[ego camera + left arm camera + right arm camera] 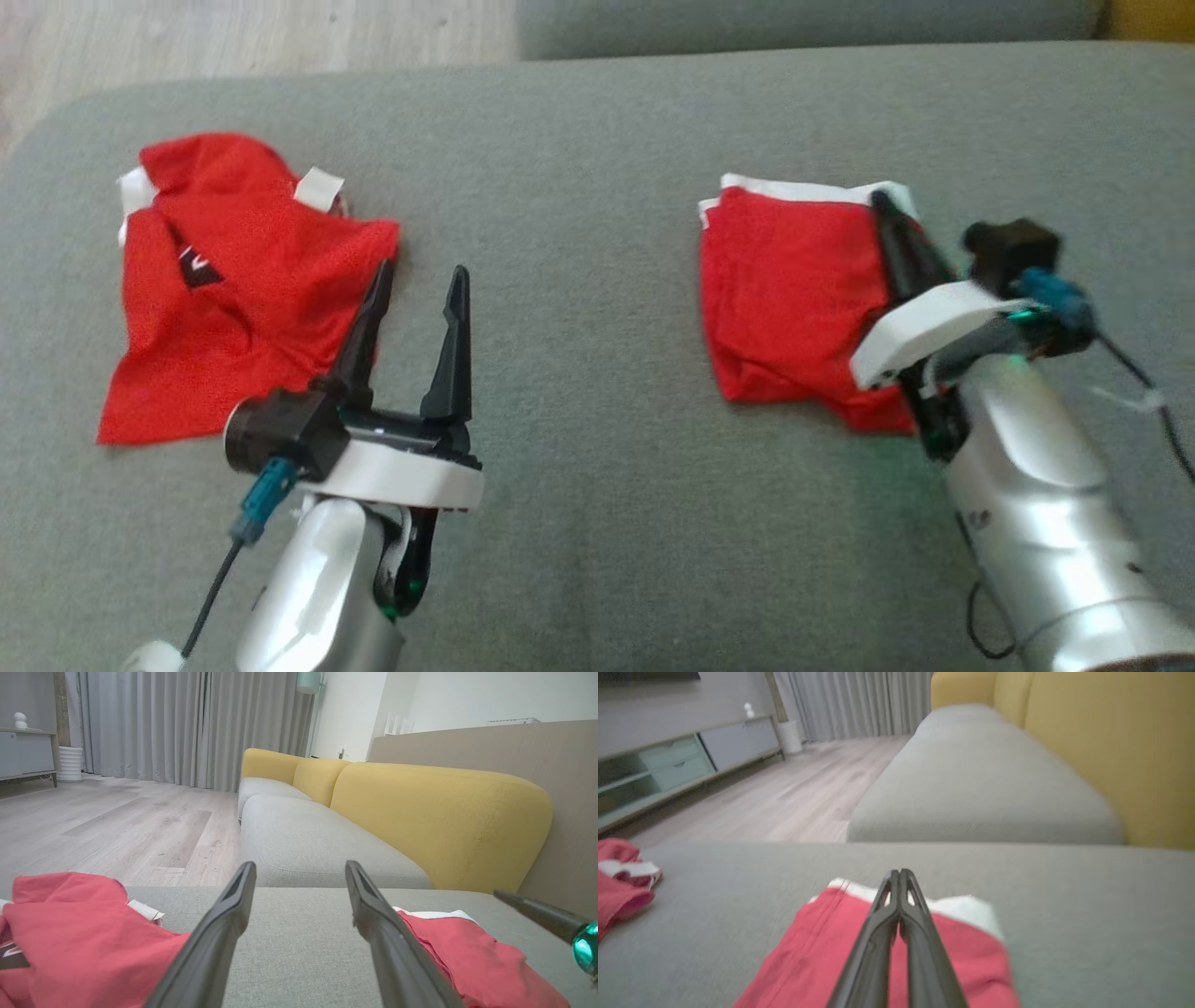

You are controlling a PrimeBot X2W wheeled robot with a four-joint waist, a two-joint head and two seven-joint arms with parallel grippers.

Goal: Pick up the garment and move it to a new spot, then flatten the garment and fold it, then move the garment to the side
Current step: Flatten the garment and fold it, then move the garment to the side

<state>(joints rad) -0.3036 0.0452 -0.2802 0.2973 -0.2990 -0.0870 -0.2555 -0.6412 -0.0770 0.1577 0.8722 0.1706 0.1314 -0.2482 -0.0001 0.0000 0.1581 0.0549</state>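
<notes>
Carrier: a grey seat cushion [597, 187] bears two red garments, well apart.
Folded garment [784, 299]: it lies as a compact packet toward the cushion's right end, with a white trim [803, 189] along its far edge. I judge the fold is done and the packet is waiting to be slid aside.
Right gripper [882, 201]: my fingers are pressed together and lie over the packet's far right corner. In the right wrist view they [900, 872] end at the white edge with no cloth visible between them. I read this as a pressing or pushing pose rather than a pinch.
Loose garment [233, 308]: it is spread unevenly near the cushion's left end, rumpled at its far edge. It looks unfolded, probably the next piece.
Left gripper [420, 271]: my fingers are parted and hold nothing. One tip is just beside the loose garment's right edge and the other is over bare cushion. I judge it is parked there so it is ready without disturbing either piece.
Writing: a black patch [198, 269] on the loose garment carries a white mark, too small to read. I see no other labels.
Risk: pushing with closed fingers could drag the top layer and open the fold.
</notes>
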